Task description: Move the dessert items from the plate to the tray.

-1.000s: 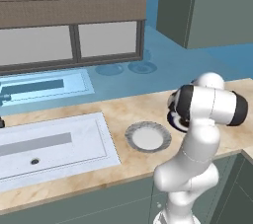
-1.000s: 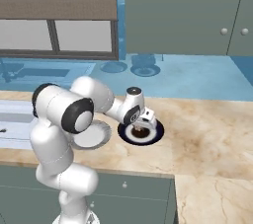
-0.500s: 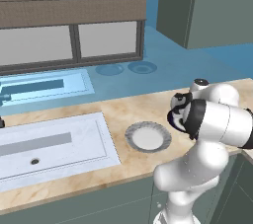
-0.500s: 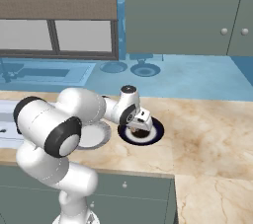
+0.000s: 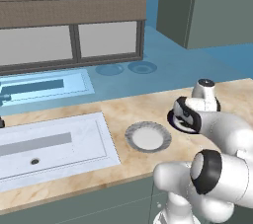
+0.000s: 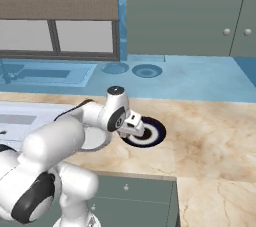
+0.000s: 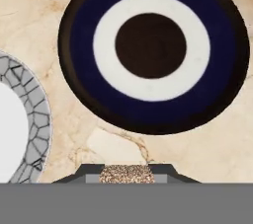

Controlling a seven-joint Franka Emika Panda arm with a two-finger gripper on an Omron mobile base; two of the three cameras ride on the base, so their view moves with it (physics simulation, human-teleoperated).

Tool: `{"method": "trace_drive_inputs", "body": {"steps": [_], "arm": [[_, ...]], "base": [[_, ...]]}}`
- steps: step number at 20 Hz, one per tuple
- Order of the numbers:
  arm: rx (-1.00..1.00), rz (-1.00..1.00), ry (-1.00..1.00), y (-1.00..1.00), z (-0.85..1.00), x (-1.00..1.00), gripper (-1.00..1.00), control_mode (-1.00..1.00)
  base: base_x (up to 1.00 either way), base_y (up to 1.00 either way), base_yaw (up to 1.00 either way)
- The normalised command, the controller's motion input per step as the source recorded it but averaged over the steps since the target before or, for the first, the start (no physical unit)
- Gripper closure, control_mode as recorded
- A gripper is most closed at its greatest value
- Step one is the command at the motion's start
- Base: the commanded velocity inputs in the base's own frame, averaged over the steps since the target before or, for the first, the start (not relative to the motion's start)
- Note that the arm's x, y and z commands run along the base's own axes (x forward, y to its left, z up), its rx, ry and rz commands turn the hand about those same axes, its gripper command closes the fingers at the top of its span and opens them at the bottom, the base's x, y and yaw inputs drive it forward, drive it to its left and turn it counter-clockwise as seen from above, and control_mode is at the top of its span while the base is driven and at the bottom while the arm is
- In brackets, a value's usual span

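desk: marble, no writing legible | dish: dark, ringed blue and white, beside plate | plate: grey-rimmed, left of pincer | pincer: closed on speckled tan dessert, just short of dish

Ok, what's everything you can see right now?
speckled tan dessert piece: one, tan with dark specks, clamped between the gripper's fingertips
grey-rimmed plate: one, white centre and grey fluted rim, on the counter right of the sink
round dark dish: one, black rim, navy and white rings, dark centre, on the counter beside the plate
sink: one, white, rectangular, set into the counter's left part
counter: one, tan marble
window: one, brown blind, behind the sink
cabinets: grey-green, on the wall
arm: one, white
gripper: one, dark fingertips, shut on the dessert piece, near the dish's edge
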Motion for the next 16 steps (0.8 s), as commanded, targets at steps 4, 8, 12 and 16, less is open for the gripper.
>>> {"method": "trace_drive_inputs", "body": {"steps": [4, 8, 12, 16], "arm": [[0.00, 0.00, 0.00, 0.35, 0.63, -0.72, 1.00, -1.00], [-0.02, 0.00, 0.00, 0.46, 0.36, -0.75, 1.00, -1.00], [-0.03, 0.00, 0.00, 0.45, 0.32, -0.77, 1.00, -1.00], [-0.01, 0.00, 0.00, 0.41, 0.38, -0.45, 1.00, -1.00]], "base": [[0.00, 0.00, 0.00], [0.00, 0.00, 0.00], [0.00, 0.00, 0.00], [0.00, 0.00, 0.00]]}}
